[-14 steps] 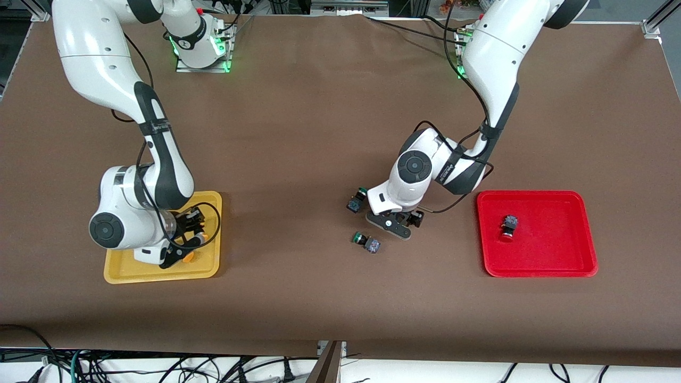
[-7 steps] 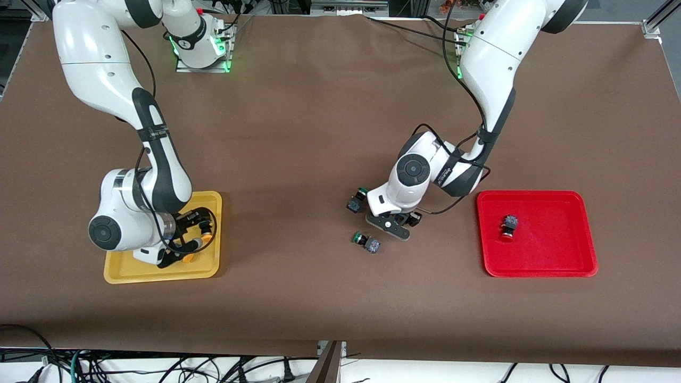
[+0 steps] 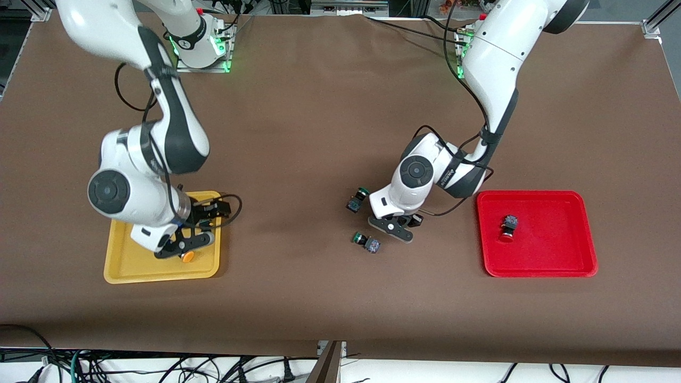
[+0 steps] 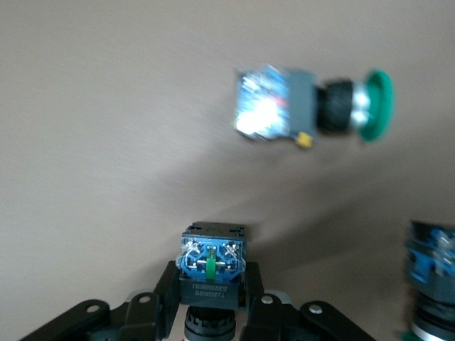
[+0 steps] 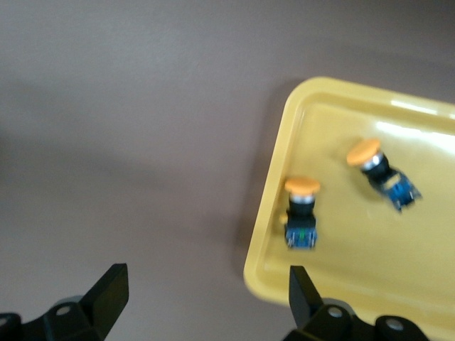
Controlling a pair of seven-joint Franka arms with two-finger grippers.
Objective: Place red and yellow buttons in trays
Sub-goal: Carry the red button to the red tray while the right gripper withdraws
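My right gripper (image 3: 184,246) hangs open and empty over the yellow tray (image 3: 125,268), at its rim toward the table's middle (image 5: 206,298). Two yellow-capped buttons lie in that tray (image 5: 302,212), (image 5: 380,172). The front view shows only one of them (image 3: 187,257). My left gripper (image 3: 396,227) is low over the table's middle, shut on a blue-bodied button (image 4: 212,266) whose cap is hidden. One red-capped button (image 3: 508,227) lies in the red tray (image 3: 577,255).
Two green-capped buttons lie on the table beside my left gripper, one toward the robots' bases (image 3: 357,199) and one nearer the front camera (image 3: 366,242). Both show in the left wrist view (image 4: 313,106), (image 4: 430,284). Bare brown table lies between the yellow tray and these buttons.
My right arm has risen from the yellow tray, leaving a yellow button lying there. My left gripper has stayed low in about the same spot.
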